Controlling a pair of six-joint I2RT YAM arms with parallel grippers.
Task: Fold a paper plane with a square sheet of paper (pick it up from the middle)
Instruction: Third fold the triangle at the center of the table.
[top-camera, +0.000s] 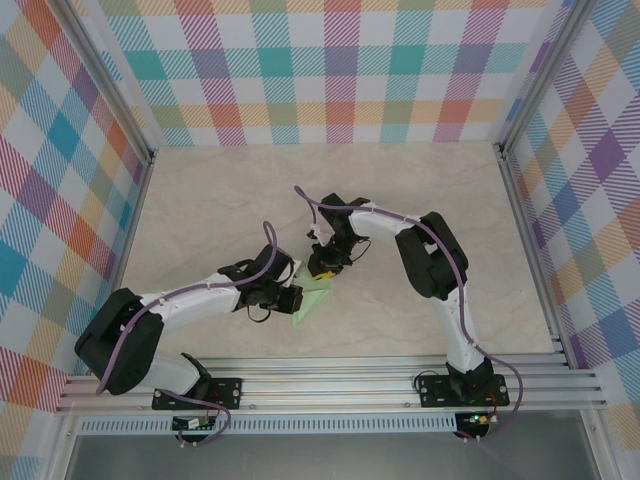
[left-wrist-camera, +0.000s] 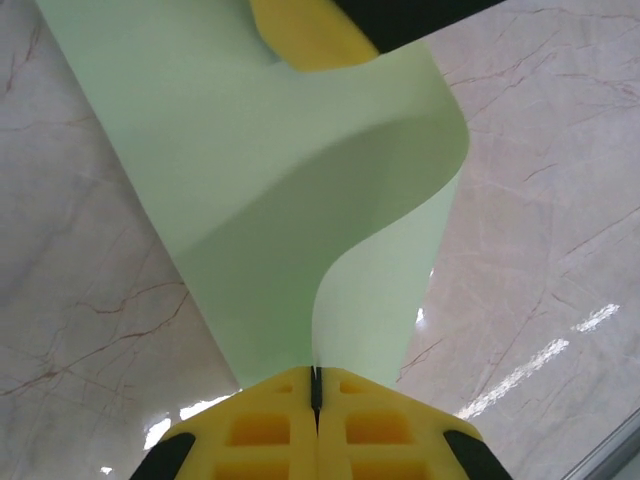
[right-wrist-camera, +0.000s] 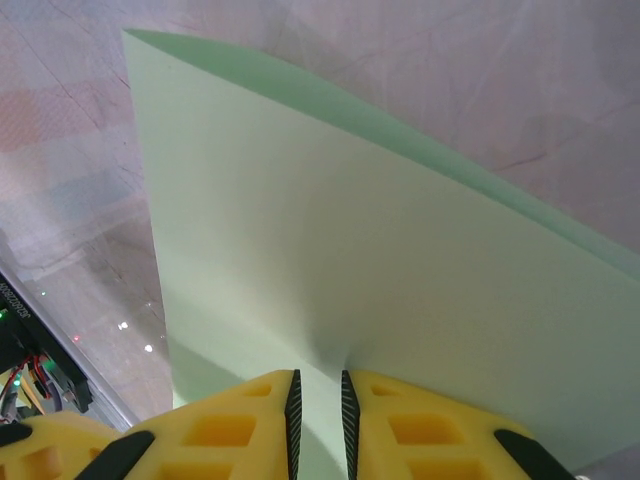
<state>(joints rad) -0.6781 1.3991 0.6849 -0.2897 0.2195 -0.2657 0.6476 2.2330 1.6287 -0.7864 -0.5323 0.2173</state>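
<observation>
Marble-patterned tabletop (top-camera: 220, 200), ringed by plaid walls (top-camera: 300, 70): from overhead, the two arms meet near the table's middle over the square sheet of paper (top-camera: 313, 300) — seen from there as a small pale green patch between the two wrists. The left wrist camera supplies the detail (lost from above). The left gripper (left-wrist-camera: 316, 395) has its yellow jaws pressed together on the sheet's near edge, and the paper curls up in an S-bend towards a yellow finger (left-wrist-camera: 305, 35) of the right gripper (right-wrist-camera: 318, 395). That gripper's own camera shows its jaws a narrow slit apart, over the sheet — a flat panel, with a second layer showing along its far edge.
</observation>
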